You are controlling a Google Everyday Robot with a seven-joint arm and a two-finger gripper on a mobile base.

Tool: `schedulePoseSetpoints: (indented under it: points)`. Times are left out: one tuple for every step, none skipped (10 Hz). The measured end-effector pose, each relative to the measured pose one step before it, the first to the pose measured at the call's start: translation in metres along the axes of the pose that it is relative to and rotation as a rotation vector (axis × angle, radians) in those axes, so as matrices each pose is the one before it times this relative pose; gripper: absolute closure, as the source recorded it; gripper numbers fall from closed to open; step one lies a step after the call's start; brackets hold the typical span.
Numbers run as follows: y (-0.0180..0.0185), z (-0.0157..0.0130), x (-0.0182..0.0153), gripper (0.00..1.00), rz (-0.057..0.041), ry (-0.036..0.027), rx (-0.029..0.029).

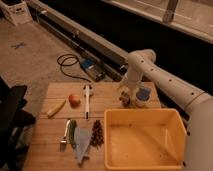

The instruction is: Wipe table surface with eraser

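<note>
Gripper (125, 96) at one eraser (123, 102) (one jar (142, 96) beside it)

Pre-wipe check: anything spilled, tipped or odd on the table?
Nothing looks spilled, tipped or damaged. The only oddity is that the table surface is crowded for a wipe, and the yellow tub fills its near right part. The gripper hangs low near the far edge, beside the blue-lidded jar.
</note>
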State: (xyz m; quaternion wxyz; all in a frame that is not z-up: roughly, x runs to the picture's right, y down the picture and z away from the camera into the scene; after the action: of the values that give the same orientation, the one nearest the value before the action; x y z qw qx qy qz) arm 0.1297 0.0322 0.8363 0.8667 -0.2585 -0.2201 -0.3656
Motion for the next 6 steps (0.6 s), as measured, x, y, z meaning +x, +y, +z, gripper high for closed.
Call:
schedulePoseSetpoints:
  points:
    - [0.00234, 0.00517, 0.00183, 0.36, 0.00603, -0.00881, -0.00843]
    - [0.00147, 0.00431, 0.00132, 0.36, 0.0058, -0.00661, -0.00735]
    - [0.00063, 0.00293, 0.00041, 0.4, 0.00209, -0.00166, -0.01033]
    - [-0.00161, 0.00361, -0.00054, 0.49, 0.00429, -0.00105, -0.00892]
    - [0.00121, 0.00236, -0.00008, 0.61, 0.00604, -0.00143, -0.00935]
    - [0.00104, 0.00108, 0.00007, 0.69, 0.00357, 0.00051, -0.00268]
